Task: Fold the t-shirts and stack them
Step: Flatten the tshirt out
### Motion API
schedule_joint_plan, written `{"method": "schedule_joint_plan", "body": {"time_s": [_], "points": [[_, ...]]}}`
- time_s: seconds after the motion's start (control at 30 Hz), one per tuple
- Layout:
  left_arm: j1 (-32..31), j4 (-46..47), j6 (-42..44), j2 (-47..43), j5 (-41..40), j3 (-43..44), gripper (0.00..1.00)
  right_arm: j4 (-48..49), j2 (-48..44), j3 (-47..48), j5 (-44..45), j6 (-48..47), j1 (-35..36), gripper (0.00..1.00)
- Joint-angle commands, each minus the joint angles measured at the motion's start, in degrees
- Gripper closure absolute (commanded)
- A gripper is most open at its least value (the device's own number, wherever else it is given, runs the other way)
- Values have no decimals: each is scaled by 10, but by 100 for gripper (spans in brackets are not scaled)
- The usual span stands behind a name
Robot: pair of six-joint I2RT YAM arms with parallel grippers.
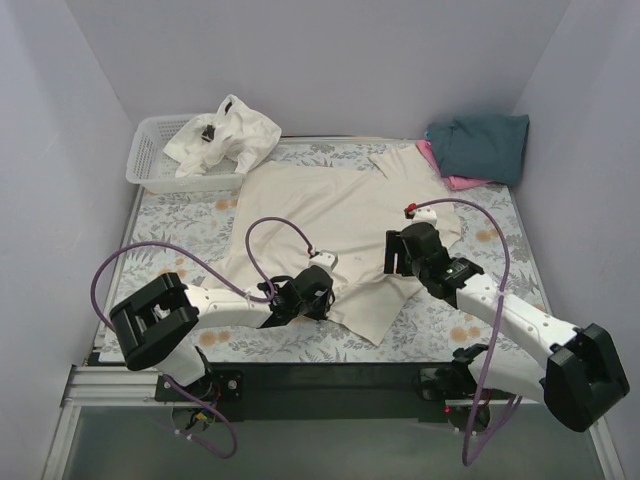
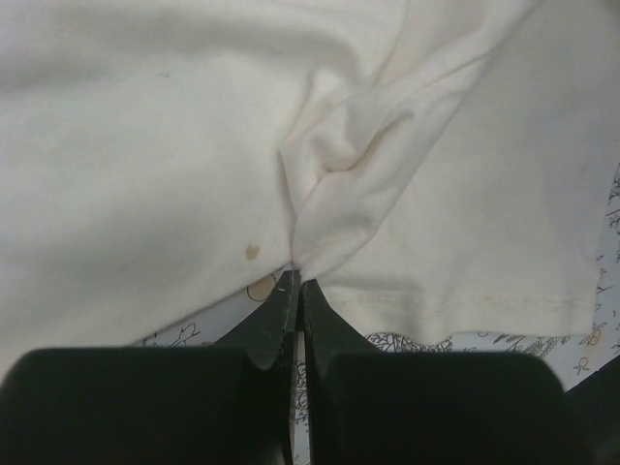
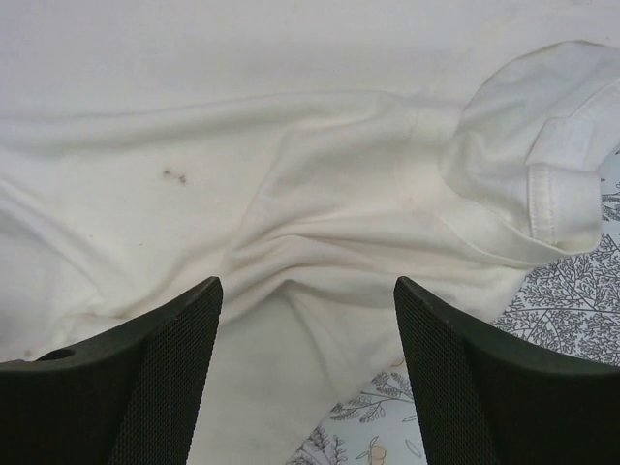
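Your left fingers (image 2: 284,302) fill the bottom of the left wrist view, pressed together, and their tips pinch a bunched fold of the cream t-shirt (image 2: 145,145). Just left of the pinch the fabric carries a small brown spot (image 2: 252,252). To the right of it runs the stitched hem (image 2: 465,302), lying flat on the flowered tabletop (image 2: 601,358).

Your right fingers (image 3: 194,310) stand spread wide, with nothing between them. They hang over wrinkled cloth of the same cream t-shirt (image 3: 291,145); you cannot tell from the right wrist view whether the tips touch it. A short sleeve (image 3: 542,165) lies folded back at the right of that view, its cuff turned up, beside a bare patch of tabletop (image 3: 572,310).

From above, the cream t-shirt (image 1: 330,200) lies spread across the middle of the tabletop (image 1: 180,215), somewhat rumpled. The left fingers (image 1: 318,290) grip its near edge, and the right fingers (image 1: 400,250) sit over its near right part. The 2 arms reach in from the near edge.

At the far left corner a white lattice basket (image 1: 150,165) holds a crumpled white t-shirt (image 1: 225,135), which spills over its right rim. At the far right corner a teal t-shirt (image 1: 480,145) lies folded on a pink t-shirt (image 1: 455,182), of which only the near edge shows. Both sit just beyond the cream one's far right corner.
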Motion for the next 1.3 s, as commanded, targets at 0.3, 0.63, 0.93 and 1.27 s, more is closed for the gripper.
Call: {"method": "schedule_joint_plan", "body": {"time_s": [0.3, 0.63, 0.93, 1.27], "points": [[2, 25, 12, 16, 26, -2, 100, -74, -55, -73, 25, 147, 104, 36], [1, 26, 15, 15, 37, -6, 100, -82, -26, -90, 26, 183, 131, 40], [2, 49, 30, 12, 82, -12, 100, -82, -3, -107, 24, 194, 131, 46], [-34, 87, 46, 65, 180, 31, 100, -176, -93, -69, 119, 193, 130, 46]]}}
